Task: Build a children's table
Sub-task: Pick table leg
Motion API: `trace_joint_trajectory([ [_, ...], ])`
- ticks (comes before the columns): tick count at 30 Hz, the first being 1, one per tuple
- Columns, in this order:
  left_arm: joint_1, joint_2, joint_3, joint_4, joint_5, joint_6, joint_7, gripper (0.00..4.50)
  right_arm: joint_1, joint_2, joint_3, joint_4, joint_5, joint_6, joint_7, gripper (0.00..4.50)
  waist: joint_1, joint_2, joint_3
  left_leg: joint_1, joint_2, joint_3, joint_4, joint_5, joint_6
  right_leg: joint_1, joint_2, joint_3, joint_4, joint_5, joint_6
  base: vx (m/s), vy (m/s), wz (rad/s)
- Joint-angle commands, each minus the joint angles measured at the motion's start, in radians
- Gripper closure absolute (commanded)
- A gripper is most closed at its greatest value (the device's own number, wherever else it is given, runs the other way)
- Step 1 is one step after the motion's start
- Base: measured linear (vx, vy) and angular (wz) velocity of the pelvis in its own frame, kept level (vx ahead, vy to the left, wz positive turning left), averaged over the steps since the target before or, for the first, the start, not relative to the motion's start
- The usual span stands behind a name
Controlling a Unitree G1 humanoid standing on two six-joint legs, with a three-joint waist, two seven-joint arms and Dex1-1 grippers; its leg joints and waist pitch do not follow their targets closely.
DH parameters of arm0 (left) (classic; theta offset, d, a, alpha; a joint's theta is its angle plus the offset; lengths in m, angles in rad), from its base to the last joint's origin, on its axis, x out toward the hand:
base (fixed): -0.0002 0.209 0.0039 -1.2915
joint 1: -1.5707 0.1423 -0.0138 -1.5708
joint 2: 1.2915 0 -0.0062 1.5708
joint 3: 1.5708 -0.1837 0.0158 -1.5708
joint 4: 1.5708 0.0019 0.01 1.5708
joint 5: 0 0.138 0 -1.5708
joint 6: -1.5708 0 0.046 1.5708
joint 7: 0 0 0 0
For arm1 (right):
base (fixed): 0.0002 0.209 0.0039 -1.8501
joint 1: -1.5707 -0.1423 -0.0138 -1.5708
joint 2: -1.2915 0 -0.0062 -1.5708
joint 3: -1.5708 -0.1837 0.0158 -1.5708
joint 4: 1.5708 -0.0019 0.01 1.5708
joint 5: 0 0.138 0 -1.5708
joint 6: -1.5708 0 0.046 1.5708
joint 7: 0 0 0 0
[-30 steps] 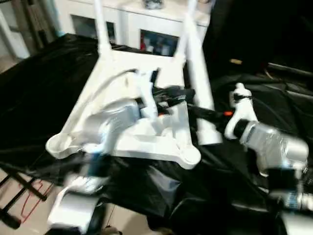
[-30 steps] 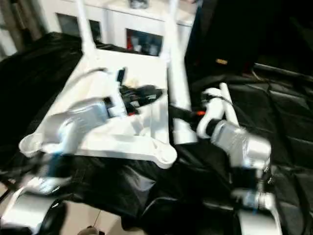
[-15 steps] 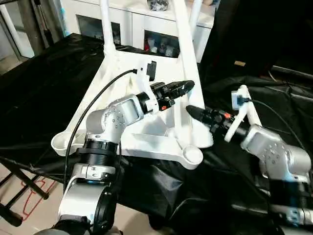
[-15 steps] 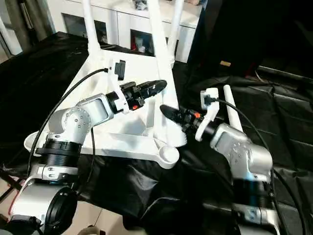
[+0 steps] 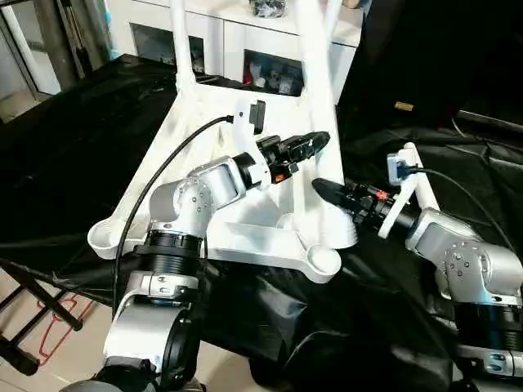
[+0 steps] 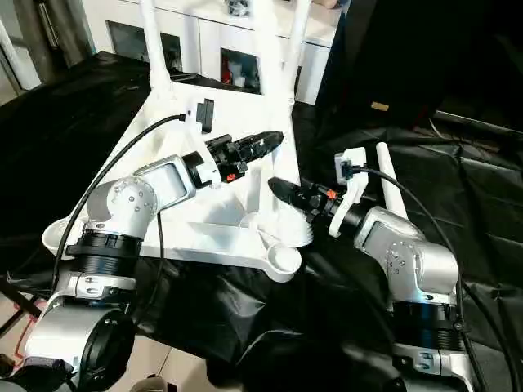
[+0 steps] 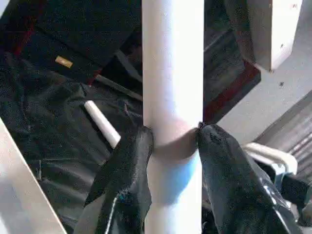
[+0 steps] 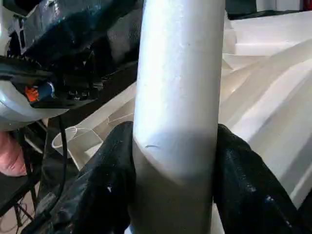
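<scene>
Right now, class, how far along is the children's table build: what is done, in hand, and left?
Done: the tabletop lies underside up, with the far-left leg and far-right leg standing in its far corners. In hand: the left tool and right tool both grip a third leg. Left: seat it, then the spare leg lying on the cloth; the near socket looks empty.

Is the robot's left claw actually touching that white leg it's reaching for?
Touching. In the left wrist view, both black fingers of the left claw press against opposite sides of the white tube leg, with no gap showing at either one.
</scene>
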Motion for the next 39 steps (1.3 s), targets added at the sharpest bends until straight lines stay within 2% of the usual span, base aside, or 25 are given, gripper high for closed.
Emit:
trace_joint_trajectory([
  [1, -0.029, -0.023, -0.013, -0.007, -0.007, 0.009, 0.023, 2.30, -0.011, 0.016, 0.083, -0.067, 0.019, 0.001, 0.036, 2.64, 0.001, -0.009, -0.076, 0.005, 0.007, 0.006, -0.059, -0.129, 0.027, 0.063, -0.061, 0.031, -0.086, -0.243, -0.147, 0.000, 0.000, 0.00],
  [3, -0.025, -0.023, -0.013, -0.021, -0.017, 0.009, 0.016, 2.14, -0.012, 0.017, 0.087, -0.075, 0.018, 0.000, 0.033, 2.64, -0.002, -0.012, -0.076, 0.004, 0.008, 0.005, -0.060, -0.132, 0.029, 0.063, -0.062, 0.031, -0.085, -0.244, -0.140, 0.000, 0.000, 0.00],
  [4, -0.025, -0.021, -0.017, -0.024, -0.015, 0.008, 0.016, 1.85, -0.012, 0.016, 0.088, -0.078, 0.019, 0.001, 0.034, 2.64, -0.002, -0.009, -0.076, 0.005, 0.010, 0.004, -0.061, -0.128, 0.028, 0.061, -0.063, 0.032, -0.085, -0.243, -0.139, 0.000, 0.000, 0.00],
  [6, -0.025, -0.019, -0.030, -0.006, 0.020, -0.013, 0.049, 1.85, -0.014, 0.013, 0.095, -0.087, 0.018, 0.003, 0.035, 2.64, 0.000, -0.010, -0.076, 0.006, 0.010, 0.004, -0.060, -0.126, 0.027, 0.061, -0.061, 0.032, -0.084, -0.236, -0.138, 0.000, 0.000, 0.00],
  [9, -0.027, -0.018, -0.034, 0.009, 0.041, -0.024, 0.065, 1.56, -0.018, 0.012, 0.099, -0.089, 0.015, -0.001, 0.032, 2.64, 0.001, -0.007, -0.076, 0.007, 0.012, 0.004, -0.062, -0.133, 0.024, 0.060, -0.061, 0.032, -0.086, -0.234, -0.136, 0.000, 0.000, 0.00],
  [11, -0.033, -0.025, -0.025, 0.022, 0.058, -0.056, 0.106, 1.52, -0.031, 0.015, 0.104, -0.083, -0.002, -0.020, 0.004, 2.64, 0.005, -0.001, -0.078, 0.007, 0.012, 0.003, -0.062, -0.124, 0.019, 0.061, -0.062, 0.033, -0.083, -0.214, -0.137, 0.000, 0.000, 0.00],
  [12, -0.033, -0.025, -0.025, 0.022, 0.058, -0.056, 0.106, 1.52, -0.031, 0.015, 0.104, -0.083, -0.002, -0.020, 0.004, 2.64, 0.004, -0.003, -0.078, 0.007, 0.011, 0.003, -0.062, -0.123, 0.016, 0.061, -0.061, 0.033, -0.083, -0.197, -0.139, 0.000, 0.000, 0.00],
  [13, -0.042, -0.028, -0.017, 0.031, 0.075, -0.080, 0.151, 1.81, -0.039, 0.020, 0.111, -0.082, -0.019, -0.032, -0.025, 2.64, 0.005, -0.001, -0.078, 0.006, 0.011, 0.003, -0.062, -0.119, 0.015, 0.063, -0.062, 0.033, -0.081, -0.185, -0.144, 0.000, 0.000, 0.00],
  [14, -0.051, -0.029, -0.009, 0.039, 0.086, -0.091, 0.186, 1.91, -0.047, 0.027, 0.119, -0.083, -0.035, -0.036, -0.052, 2.64, 0.005, -0.003, -0.079, 0.005, 0.011, 0.003, -0.061, -0.118, 0.013, 0.063, -0.061, 0.033, -0.081, -0.179, -0.144, 0.000, 0.000, 0.00],
  [15, -0.051, -0.029, -0.009, 0.039, 0.086, -0.091, 0.186, 1.91, -0.047, 0.027, 0.119, -0.083, -0.035, -0.036, -0.052, 2.64, 0.002, -0.004, -0.079, 0.005, 0.010, 0.003, -0.062, -0.116, 0.011, 0.063, -0.060, 0.033, -0.080, -0.173, -0.141, 0.000, 0.000, 0.00],
  [16, -0.064, -0.034, 0.009, 0.050, 0.098, -0.106, 0.244, 1.85, -0.061, 0.033, 0.143, -0.082, -0.082, -0.051, -0.101, 2.64, 0.002, 0.002, -0.079, 0.007, 0.010, 0.002, -0.061, -0.115, 0.007, 0.063, -0.061, 0.033, -0.079, -0.171, -0.143, 0.000, 0.000, 0.00],
  [17, -0.064, -0.034, 0.009, 0.050, 0.098, -0.106, 0.244, 1.86, -0.061, 0.033, 0.144, -0.082, -0.083, -0.052, -0.101, 2.64, 0.001, 0.000, -0.078, 0.006, 0.010, 0.002, -0.061, -0.117, 0.003, 0.062, -0.060, 0.033, -0.079, -0.171, -0.143, 0.000, 0.000, 0.00],
  [19, -0.074, -0.047, 0.029, 0.055, 0.107, -0.126, 0.296, 2.35, -0.080, 0.050, 0.173, -0.075, -0.137, -0.067, -0.164, 2.64, -0.002, -0.002, -0.078, 0.005, 0.009, 0.002, -0.062, -0.120, -0.002, 0.064, -0.061, 0.033, -0.079, -0.172, -0.141, 0.000, 0.000, 0.00],
  [22, -0.085, -0.057, 0.050, 0.073, 0.104, -0.149, 0.332, 2.30, -0.091, 0.068, 0.197, -0.089, -0.155, -0.074, -0.187, 2.64, -0.008, -0.006, -0.079, 0.005, 0.008, 0.003, -0.062, -0.117, 0.002, 0.065, -0.060, 0.034, -0.079, -0.163, -0.145, 0.000, 0.000, 0.00],
  [24, -0.093, -0.061, 0.064, 0.085, 0.097, -0.169, 0.344, 2.56, -0.098, 0.078, 0.211, -0.101, -0.159, -0.073, -0.198, 2.64, -0.009, -0.007, -0.079, 0.005, 0.007, 0.003, -0.061, -0.116, 0.008, 0.066, -0.059, 0.034, -0.078, -0.158, -0.143, 0.000, 0.000, 0.00],
  [25, -0.095, -0.062, 0.067, 0.088, 0.093, -0.172, 0.343, 2.57, -0.100, 0.080, 0.214, -0.104, -0.159, -0.073, -0.199, 2.64, -0.010, -0.004, -0.079, 0.006, 0.007, 0.003, -0.061, -0.112, 0.010, 0.064, -0.059, 0.034, -0.078, -0.153, -0.146, 0.000, 0.000, 0.00],
  [26, -0.095, -0.062, 0.068, 0.087, 0.091, -0.172, 0.346, 2.55, -0.102, 0.081, 0.216, -0.107, -0.159, -0.072, -0.201, 2.64, -0.010, -0.006, -0.079, 0.006, 0.008, 0.003, -0.061, -0.114, 0.012, 0.064, -0.060, 0.034, -0.078, -0.151, -0.147, 0.000, 0.000, 0.00],
  [28, -0.091, -0.056, 0.057, 0.073, 0.083, -0.174, 0.310, 2.61, -0.110, 0.083, 0.226, -0.107, -0.166, -0.083, -0.201, 2.64, -0.010, -0.001, -0.079, 0.006, 0.009, 0.002, -0.062, -0.115, 0.012, 0.064, -0.060, 0.034, -0.077, -0.136, -0.156, 0.000, 0.000, 0.00],
  [29, -0.091, -0.056, 0.057, 0.073, 0.083, -0.174, 0.310, 2.63, -0.110, 0.083, 0.226, -0.107, -0.166, -0.083, -0.201, 2.64, -0.011, -0.002, -0.079, 0.006, 0.009, 0.002, -0.062, -0.115, 0.012, 0.065, -0.060, 0.034, -0.076, -0.131, -0.157, 0.000, 0.000, 0.00],
  [30, -0.090, -0.056, 0.056, 0.072, 0.083, -0.175, 0.308, 2.64, -0.110, 0.083, 0.227, -0.106, -0.167, -0.084, -0.201, 2.29, -0.011, -0.001, -0.079, 0.007, 0.010, 0.002, -0.062, -0.116, 0.012, 0.064, -0.060, 0.034, -0.076, -0.129, -0.158, 0.000, 0.000, 0.00],
  [31, -0.077, -0.034, 0.016, 0.048, 0.085, -0.184, 0.216, 2.64, -0.115, 0.089, 0.198, -0.096, -0.126, -0.051, -0.186, 1.94, -0.011, -0.003, -0.079, 0.007, 0.008, 0.003, -0.062, -0.114, 0.016, 0.065, -0.060, 0.034, -0.077, -0.126, -0.159, 0.000, 0.000, 0.00],
  [34, -0.063, -0.005, -0.026, 0.021, 0.076, -0.184, 0.091, 2.64, -0.117, 0.073, 0.172, -0.088, -0.082, -0.014, -0.149, 1.92, -0.011, -0.001, -0.079, 0.007, 0.009, 0.003, -0.064, -0.106, 0.022, 0.067, -0.061, 0.034, -0.074, -0.120, -0.162, 0.000, 0.000, 0.00],
  [36, -0.055, 0.017, -0.047, 0.006, 0.060, -0.165, 0.015, 2.64, -0.112, 0.051, 0.165, -0.089, -0.058, 0.002, -0.107, 1.58, -0.011, 0.000, -0.080, 0.008, 0.010, 0.004, -0.063, -0.094, 0.026, 0.068, -0.061, 0.035, -0.070, -0.079, -0.178, 0.000, 0.000, 0.00],
  [38, -0.038, 0.076, -0.099, -0.020, 0.021, -0.109, -0.157, 2.64, -0.088, -0.016, 0.161, -0.103, 0.005, 0.028, 0.027, 1.42, -0.009, 0.004, -0.081, 0.011, 0.009, 0.006, -0.061, -0.089, 0.033, 0.067, -0.059, 0.035, -0.068, -0.060, -0.190, 0.000, 0.000, 0.00],
  [39, -0.034, 0.090, -0.110, -0.023, 0.014, -0.097, -0.193, 2.64, -0.081, -0.033, 0.162, -0.108, 0.022, 0.037, 0.063, 1.42, -0.005, 0.004, -0.081, 0.013, 0.013, 0.007, -0.061, -0.091, 0.039, 0.067, -0.059, 0.036, -0.066, -0.049, -0.201, 0.000, 0.000, 0.00],
])
